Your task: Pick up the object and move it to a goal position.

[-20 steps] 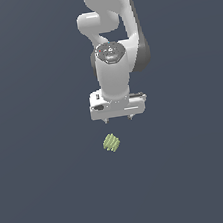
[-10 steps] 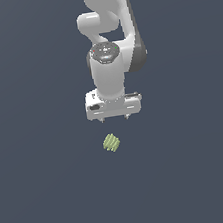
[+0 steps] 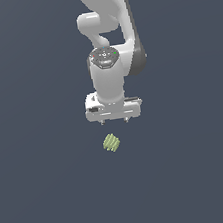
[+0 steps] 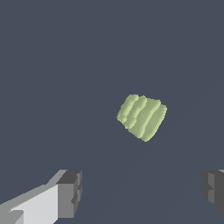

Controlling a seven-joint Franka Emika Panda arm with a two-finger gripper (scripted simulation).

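Observation:
The object [image 3: 111, 142] is a small yellow-green ridged lump lying on the dark floor, just below the white arm in the exterior view. My gripper [image 3: 114, 120] hangs over the floor a short way from it, pointing down, with nothing between its fingers. In the wrist view the object [image 4: 141, 117] lies ahead of the gripper [image 4: 142, 192], whose two grey fingertips [image 4: 70, 193] stand wide apart, so it is open. The object is not touched by either finger.
The floor [image 3: 45, 194] is a plain dark blue-grey surface. The white arm [image 3: 108, 43] rises above the gripper toward the top of the exterior view.
The arm has shifted toward the exterior view's left over the last second, bringing the gripper closer to being in line with the object. The object has not moved.

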